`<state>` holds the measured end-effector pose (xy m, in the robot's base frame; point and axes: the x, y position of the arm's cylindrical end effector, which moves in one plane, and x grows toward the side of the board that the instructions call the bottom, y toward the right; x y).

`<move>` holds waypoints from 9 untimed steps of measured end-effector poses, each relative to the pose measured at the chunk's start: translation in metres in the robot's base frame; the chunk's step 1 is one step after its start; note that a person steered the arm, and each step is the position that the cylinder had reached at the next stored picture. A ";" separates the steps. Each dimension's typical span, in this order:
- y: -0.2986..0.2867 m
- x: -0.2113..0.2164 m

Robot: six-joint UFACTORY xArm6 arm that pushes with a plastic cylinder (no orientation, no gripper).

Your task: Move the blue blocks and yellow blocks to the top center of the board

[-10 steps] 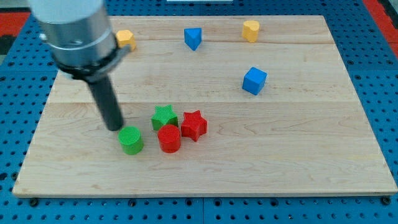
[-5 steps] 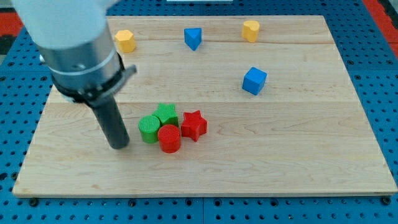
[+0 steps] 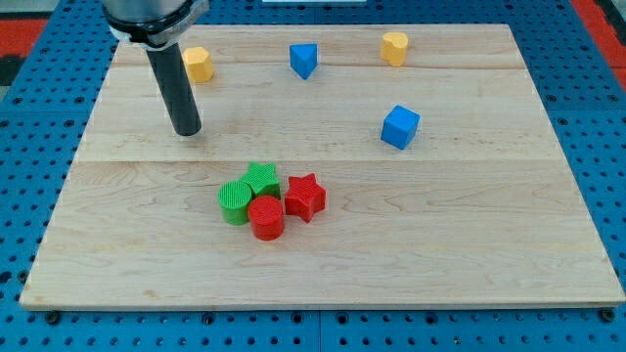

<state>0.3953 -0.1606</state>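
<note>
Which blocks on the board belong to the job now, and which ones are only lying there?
For the job:
- blue triangle
- blue cube
- left yellow block
- right yellow block
- my tip, below the left yellow block, touching nothing

Lying about, clustered together:
- green cylinder
- green star
- red cylinder
- red star

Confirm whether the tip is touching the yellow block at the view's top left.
No, my tip rests on bare board below the yellow block, clearly apart.
</note>
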 end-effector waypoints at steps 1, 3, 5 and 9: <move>-0.033 -0.011; -0.044 -0.103; 0.085 -0.118; 0.210 -0.085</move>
<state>0.3104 0.0497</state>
